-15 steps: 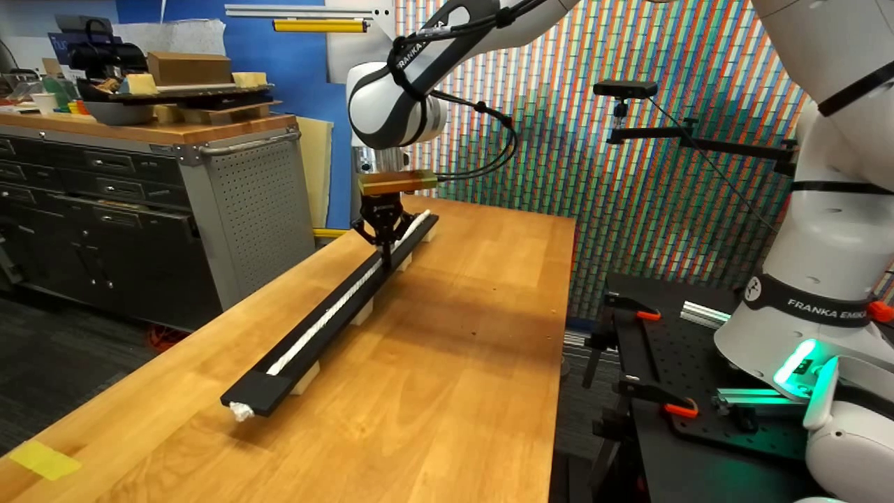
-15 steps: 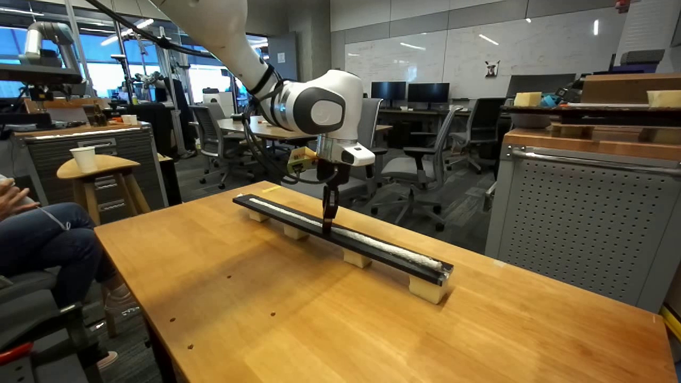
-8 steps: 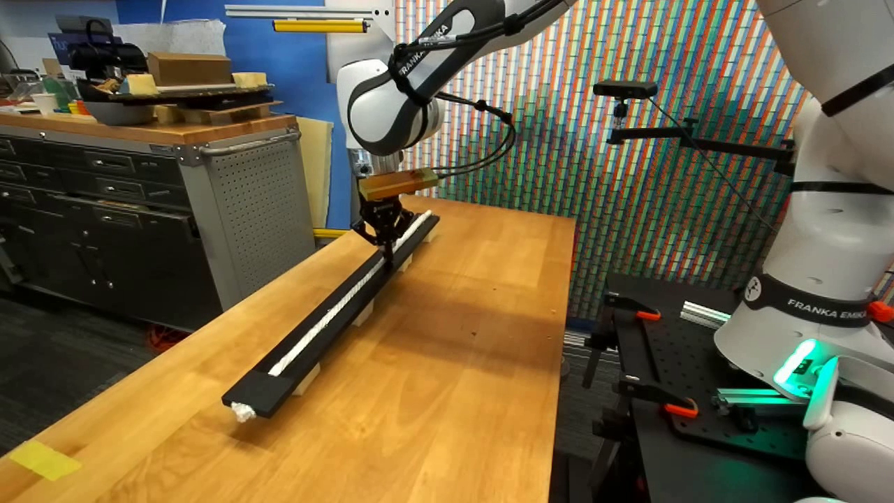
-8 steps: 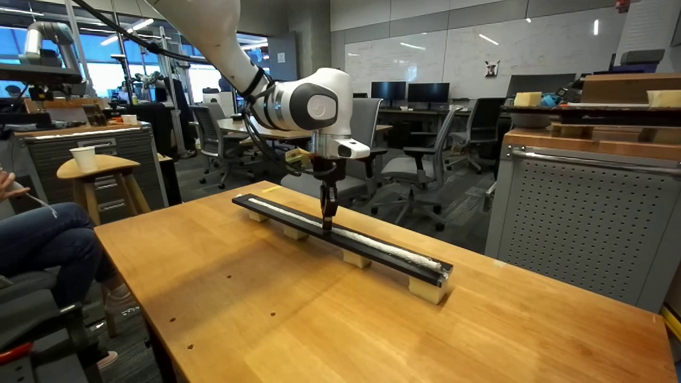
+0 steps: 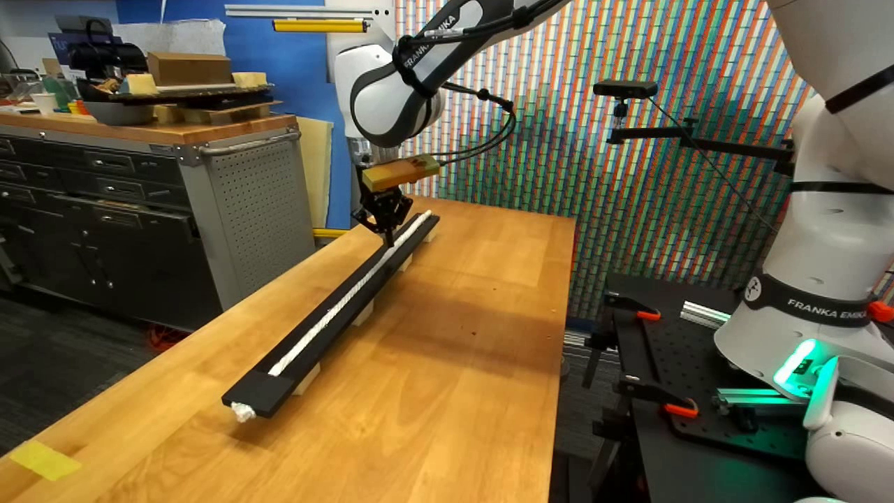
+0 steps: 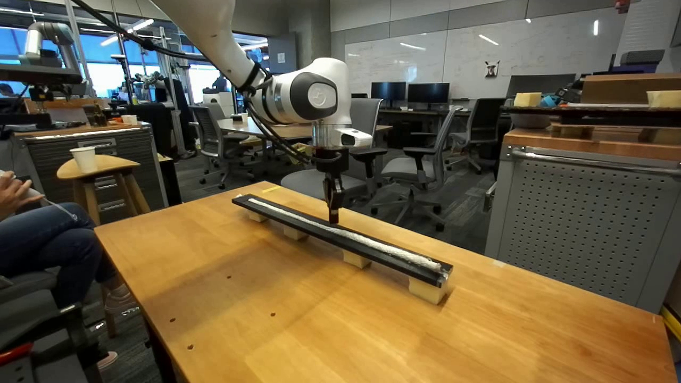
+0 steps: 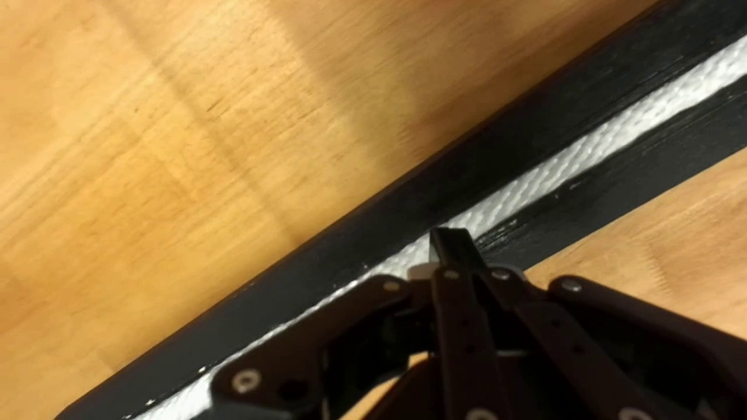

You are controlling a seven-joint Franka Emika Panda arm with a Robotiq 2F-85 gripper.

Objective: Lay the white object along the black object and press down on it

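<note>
In an exterior view, the rail (image 5: pixel 347 314) runs over the bench (image 5: pixel 475 391) on a slant, from the lower left of the frame to a little above the centre. The cord (image 5: pixel 332 314) lies along the top of the rail. At the lower end of the rail there shows a white clump (image 5: pixel 242 411); whether it is a part of the cord, one cannot tell. The arm (image 5: pixel 380 105) comes from the upper right, and the claw (image 5: pixel 389 241) points downward at the upper part of the rail.

In an exterior view, four blocks (image 6: pixel 428 290) are under the rail, which here goes from left of the centre down to the right. The tip of the claw is at the cord, near the middle of the frame, but whether it touches cannot be told. At the left edge a person (image 6: pixel 48 239) sits, and nearby a cup (image 6: pixel 84 158) stands upright on a stool (image 6: pixel 114 164).

In the wrist view, the cord crosses from lower left to upper right, with the rail on both sides of it. The claw enters from the bottom; it is closed, its jaws stand together, and it hides a part of the cord near the centre.
</note>
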